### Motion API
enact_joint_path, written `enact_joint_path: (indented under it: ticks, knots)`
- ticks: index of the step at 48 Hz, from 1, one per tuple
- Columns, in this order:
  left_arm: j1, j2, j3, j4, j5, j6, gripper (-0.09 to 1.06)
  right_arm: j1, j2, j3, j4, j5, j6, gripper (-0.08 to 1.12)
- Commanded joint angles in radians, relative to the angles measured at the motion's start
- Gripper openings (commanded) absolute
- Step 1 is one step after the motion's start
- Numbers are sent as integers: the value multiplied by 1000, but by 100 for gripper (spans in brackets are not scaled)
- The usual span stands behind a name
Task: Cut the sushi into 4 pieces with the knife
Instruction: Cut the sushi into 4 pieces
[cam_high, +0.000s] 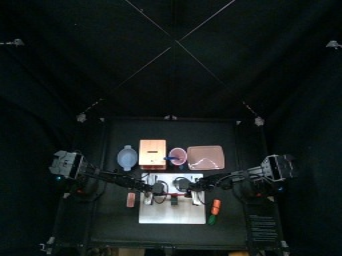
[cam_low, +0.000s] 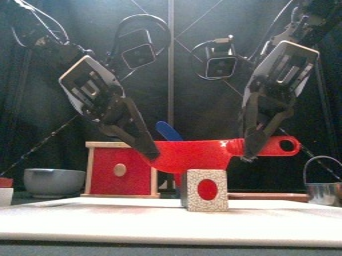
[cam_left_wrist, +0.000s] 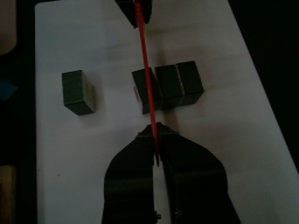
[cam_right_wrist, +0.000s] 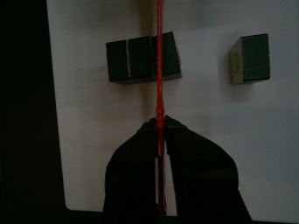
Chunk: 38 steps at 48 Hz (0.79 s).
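A red toy knife (cam_low: 221, 152) hangs level over the white cutting board (cam_low: 80, 212), held at both ends. My left gripper (cam_low: 144, 150) is shut on its blade end. My right gripper (cam_low: 249, 152) is shut on it near the handle. In the wrist views the knife (cam_left_wrist: 143, 61) shows edge-on as a thin red line crossing the larger dark green sushi block (cam_left_wrist: 170, 86). One single piece (cam_left_wrist: 79, 92) lies apart from the block on the board. In the right wrist view the knife (cam_right_wrist: 156, 52) crosses the block (cam_right_wrist: 142, 59), with the single piece (cam_right_wrist: 250, 58) off to the side. The front view shows a sushi end face (cam_low: 203, 190), white with a red centre.
Behind the board stand the blue-grey bowl (cam_high: 127, 155), the wooden box with a red drawer front (cam_low: 120, 168), the pink cup (cam_high: 177, 156) with a blue knife (cam_low: 166, 130), and the pink tray (cam_high: 205, 156). A small metal pot with a wire handle sits at the right. A small orange toy (cam_high: 215, 208) lies right of the board.
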Motion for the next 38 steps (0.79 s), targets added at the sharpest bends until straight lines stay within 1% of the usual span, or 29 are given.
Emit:
enact_joint_path:
  ticks: [1,10,16,21,28,32,38]
  knots:
    - [-6,-21,-8,2,6,3,35,17,-25,-14,-2,5,-3,15]
    - [-17,-34,-11,-2,6,2,35,17,-32,-15,-6,5,-3,15]
    - [-26,-32,-9,-12,6,2,35,17,-32,-9,-8,3,-5,15]
    - [-40,-29,-8,-35,6,2,35,18,-32,-9,-6,3,-3,15]
    - [-51,-21,-6,-69,6,2,35,20,-31,-5,-9,5,-5,15]
    - [-55,-14,-6,-81,6,2,35,18,-28,-2,-11,5,-5,15]
    - [-57,-5,-6,-86,5,3,35,18,-23,0,-14,5,-5,15]
